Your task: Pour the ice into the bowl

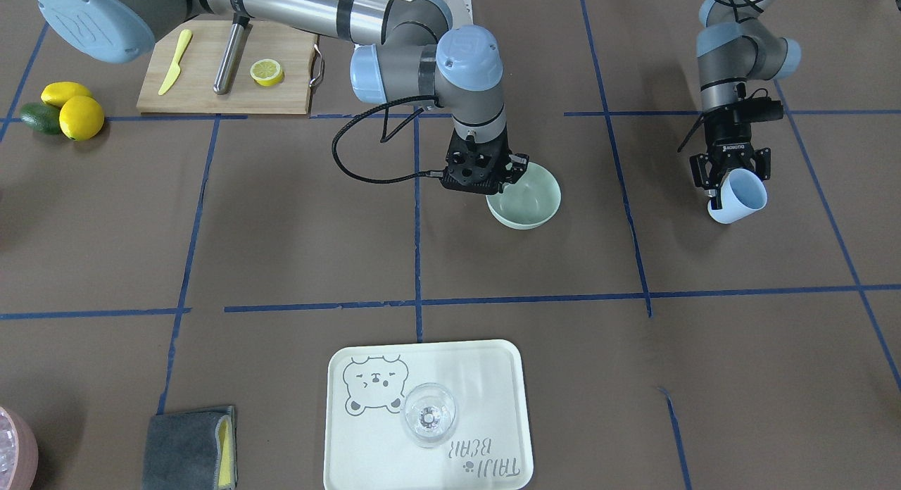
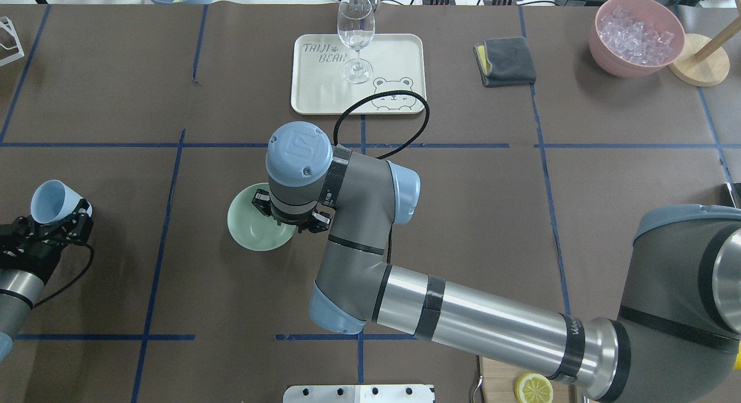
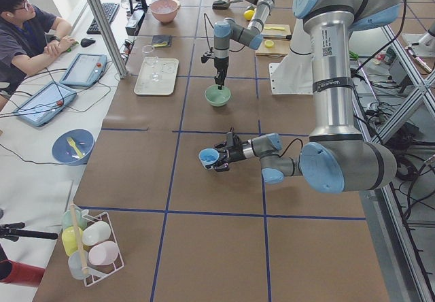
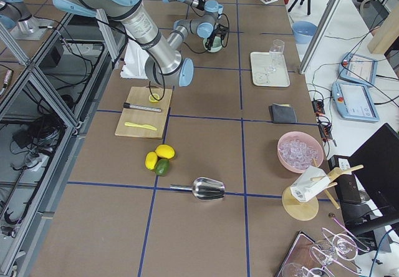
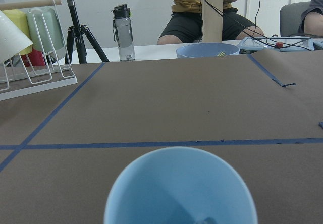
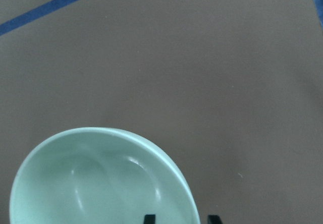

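The pale mint-green bowl (image 1: 531, 201) (image 2: 249, 223) stands on the brown table near its middle. My right gripper (image 1: 501, 187) (image 6: 181, 219) points straight down at the bowl's rim. One fingertip is inside and one outside, and it is opening at the rim. My left gripper (image 1: 728, 187) (image 2: 63, 215) hangs off to the side, shut on a tilted light blue cup (image 1: 738, 198) (image 5: 179, 188). A faint glassy bit shows deep in the cup; I cannot tell if it is ice. More ice (image 2: 637, 29) fills the pink container.
A white tray (image 1: 493, 377) with a wine glass (image 1: 428, 414) lies across the table from me. The cutting board (image 1: 204, 89) with a lemon slice (image 1: 267, 72), whole lemons (image 1: 81, 117), a grey cloth (image 1: 188, 448) and a metal scoop (image 4: 206, 188) sit on my right side.
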Available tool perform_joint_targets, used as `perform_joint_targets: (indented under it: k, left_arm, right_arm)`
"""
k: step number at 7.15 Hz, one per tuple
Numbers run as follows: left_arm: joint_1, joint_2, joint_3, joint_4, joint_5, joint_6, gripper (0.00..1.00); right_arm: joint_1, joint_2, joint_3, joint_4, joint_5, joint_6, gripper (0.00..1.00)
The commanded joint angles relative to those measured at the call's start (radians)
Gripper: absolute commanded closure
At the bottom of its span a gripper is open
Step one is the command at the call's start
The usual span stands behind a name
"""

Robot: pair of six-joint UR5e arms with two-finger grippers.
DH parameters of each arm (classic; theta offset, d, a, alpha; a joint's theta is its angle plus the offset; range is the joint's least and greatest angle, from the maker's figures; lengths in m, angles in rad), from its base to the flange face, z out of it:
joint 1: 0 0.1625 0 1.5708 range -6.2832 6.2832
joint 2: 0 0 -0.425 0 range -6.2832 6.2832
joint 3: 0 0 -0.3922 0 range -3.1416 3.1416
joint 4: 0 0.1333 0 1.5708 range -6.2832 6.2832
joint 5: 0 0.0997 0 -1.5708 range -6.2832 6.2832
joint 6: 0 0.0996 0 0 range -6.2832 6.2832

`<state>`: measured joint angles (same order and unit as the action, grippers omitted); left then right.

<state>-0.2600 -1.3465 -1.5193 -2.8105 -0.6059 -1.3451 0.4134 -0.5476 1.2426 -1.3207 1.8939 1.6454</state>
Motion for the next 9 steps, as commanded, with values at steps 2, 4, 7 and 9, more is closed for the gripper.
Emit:
perform_joint_targets:
  k: [2,4,7,9]
  left_arm:
    - [-0.040,-0.002,-0.086,-0.084,-0.002,0.229,1.00]
    - [-0.045,0.010,-0.119,-0.084,0.000,0.321,1.00]
    - [-0.065,-0.019,-0.165,-0.083,0.002,0.611,1.00]
    - [-0.065,-0.094,-0.174,-0.072,0.005,0.635,1.00]
  right_arm:
    - [0.004,0.002,0.032,0.002,0.001,0.005,0.00]
    - [0.024,-0.033,0.090,-0.008,0.008,0.004,0.00]
    - [0.086,-0.329,0.444,-0.047,0.020,-0.009,0.00]
    - [0.146,-0.356,0.471,-0.100,0.050,-0.021,0.00]
